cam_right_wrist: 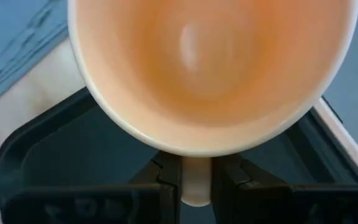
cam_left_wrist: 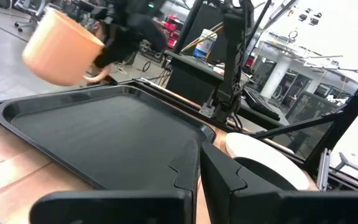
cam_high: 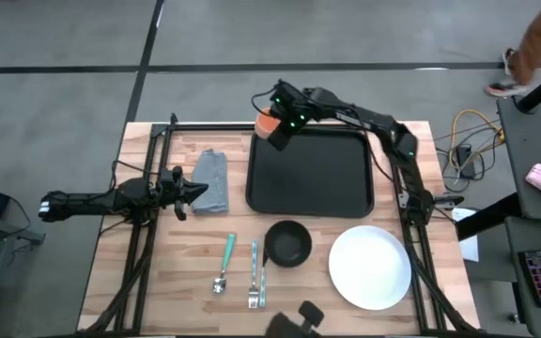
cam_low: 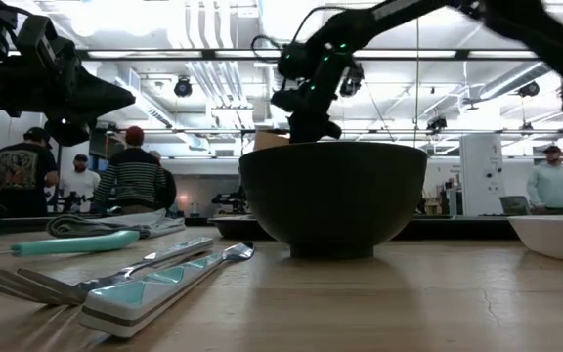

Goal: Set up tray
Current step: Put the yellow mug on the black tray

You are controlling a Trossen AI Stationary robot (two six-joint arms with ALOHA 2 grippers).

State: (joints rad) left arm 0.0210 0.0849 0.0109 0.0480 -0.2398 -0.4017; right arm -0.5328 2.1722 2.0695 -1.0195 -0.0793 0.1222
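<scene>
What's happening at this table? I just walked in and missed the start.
The right gripper holds an orange cup by its handle, lifted in the air over the far left corner of the black tray. The tray itself is bare. The left gripper waits by the folded grey cloth. Nearer the front, a spoon, a fork, a black bowl and a white plate lie on the table, off the tray.

Right gripper (cam_high: 278, 127) raised at the table's far side, fingers clamped, left gripper (cam_high: 195, 192) also raised, waiting
</scene>
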